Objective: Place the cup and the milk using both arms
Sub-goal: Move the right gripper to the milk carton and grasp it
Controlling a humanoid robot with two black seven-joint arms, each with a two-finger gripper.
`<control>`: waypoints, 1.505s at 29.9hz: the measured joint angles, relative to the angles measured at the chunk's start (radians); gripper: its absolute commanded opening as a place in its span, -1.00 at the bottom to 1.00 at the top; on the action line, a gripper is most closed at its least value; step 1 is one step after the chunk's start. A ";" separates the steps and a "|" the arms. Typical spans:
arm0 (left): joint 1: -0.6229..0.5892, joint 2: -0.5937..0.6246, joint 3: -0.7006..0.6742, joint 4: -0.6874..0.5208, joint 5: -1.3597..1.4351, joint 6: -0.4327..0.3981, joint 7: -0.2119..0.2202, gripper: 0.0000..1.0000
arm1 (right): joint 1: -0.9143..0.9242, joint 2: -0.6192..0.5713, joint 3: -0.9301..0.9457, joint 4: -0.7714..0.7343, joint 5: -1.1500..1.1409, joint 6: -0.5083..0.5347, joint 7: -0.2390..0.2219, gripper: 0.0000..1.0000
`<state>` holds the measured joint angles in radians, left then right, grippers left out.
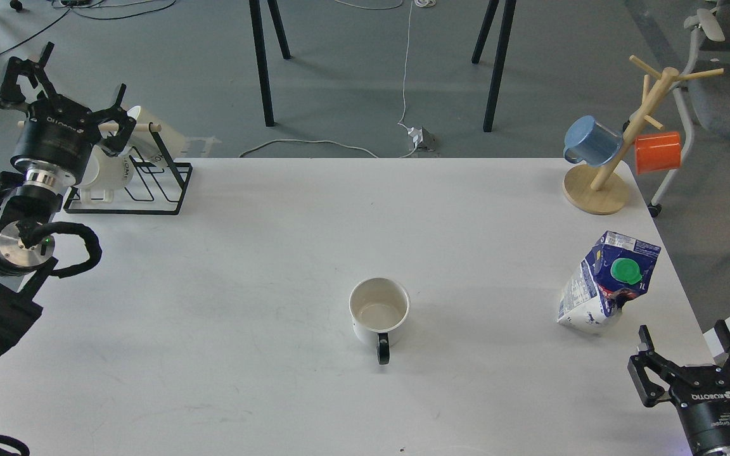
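A white cup [378, 312] with a black handle stands upright near the middle of the white table [276, 253], handle toward me. A blue and white milk carton [606, 282] with a green cap stands tilted near the right edge. My left gripper [64, 82] is open and empty at the far left, above the table's back left corner, far from the cup. My right gripper [688, 351] is open and empty at the front right corner, just below the carton and apart from it.
A black wire rack [134, 183] with white cups stands at the back left, close under my left gripper. A wooden mug tree [618, 152] with a blue mug [590, 140] and an orange mug [658, 152] stands at the back right.
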<state>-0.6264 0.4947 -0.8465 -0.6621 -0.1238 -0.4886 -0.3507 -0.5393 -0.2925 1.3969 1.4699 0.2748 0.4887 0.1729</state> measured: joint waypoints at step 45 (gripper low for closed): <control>-0.007 0.034 0.014 0.112 0.000 0.000 0.021 0.99 | 0.274 0.121 -0.138 -0.209 -0.057 0.000 -0.007 -0.52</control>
<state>-0.6339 0.5291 -0.8322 -0.5506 -0.1240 -0.4887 -0.3296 -0.2656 -0.1716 1.2594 1.2614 0.2181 0.4887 0.1657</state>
